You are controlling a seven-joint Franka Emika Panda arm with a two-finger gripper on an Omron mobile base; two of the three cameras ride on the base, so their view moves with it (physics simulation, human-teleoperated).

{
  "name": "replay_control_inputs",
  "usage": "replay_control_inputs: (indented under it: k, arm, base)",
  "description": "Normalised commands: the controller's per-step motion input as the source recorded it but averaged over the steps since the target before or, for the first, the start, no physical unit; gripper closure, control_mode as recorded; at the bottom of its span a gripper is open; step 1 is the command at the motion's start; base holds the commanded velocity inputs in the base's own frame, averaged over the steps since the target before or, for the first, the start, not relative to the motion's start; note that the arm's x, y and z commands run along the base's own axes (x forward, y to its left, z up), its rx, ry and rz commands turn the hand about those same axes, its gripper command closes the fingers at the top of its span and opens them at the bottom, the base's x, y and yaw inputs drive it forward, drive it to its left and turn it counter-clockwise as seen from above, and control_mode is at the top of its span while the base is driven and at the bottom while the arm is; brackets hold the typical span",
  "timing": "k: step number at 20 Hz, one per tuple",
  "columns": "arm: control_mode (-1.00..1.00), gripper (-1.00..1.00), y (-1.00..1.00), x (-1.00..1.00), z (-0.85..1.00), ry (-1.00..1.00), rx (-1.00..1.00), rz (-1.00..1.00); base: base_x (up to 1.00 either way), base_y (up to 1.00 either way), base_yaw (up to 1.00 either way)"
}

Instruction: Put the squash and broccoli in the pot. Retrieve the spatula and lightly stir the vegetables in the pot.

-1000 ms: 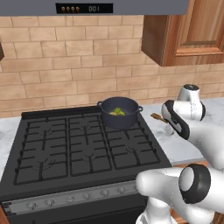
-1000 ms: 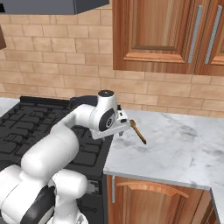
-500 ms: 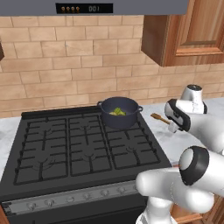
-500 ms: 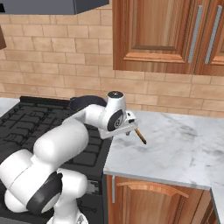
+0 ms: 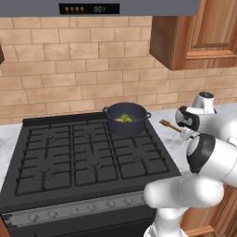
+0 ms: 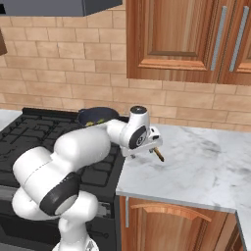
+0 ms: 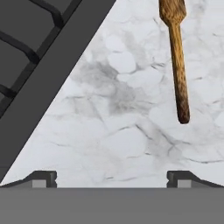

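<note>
Hand view looks straight down on the marble bench, where the spatula lies flat just right of the stove, its handle end pointing toward the claw. The claw is spread wide and holds nothing, hovering above the bench with the handle off to one side of its gap, so it likely needs to shift across before descending. Left base view shows the pot on the far right burner with the vegetables already inside, awaiting stirring.
</note>
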Motion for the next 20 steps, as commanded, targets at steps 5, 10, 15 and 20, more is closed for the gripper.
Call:
replay_control_inputs:
  k: [5, 10, 15, 20]
  arm:
    - [-1.00, -1.00, -0.32, 0.41, -0.18, 0.08, 0.01, 0.00]
    - [-1.00, -1.00, -0.20, 0.42, -0.21, 0.09, 0.02, 0.00]
    - [-1.00, -1.00, -0.13, 0.42, -0.18, 0.12, 0.00, 0.00]
    - [-1.00, -1.00, -0.14, 0.31, -0.25, 0.08, 0.00, 0.00]
  base:
    - [0.00, 0.00, 0.00]
    - [0.00, 0.00, 0.00]
    - [0.00, 0.00, 0.00]
    - [0.00, 0.00, 0.00]
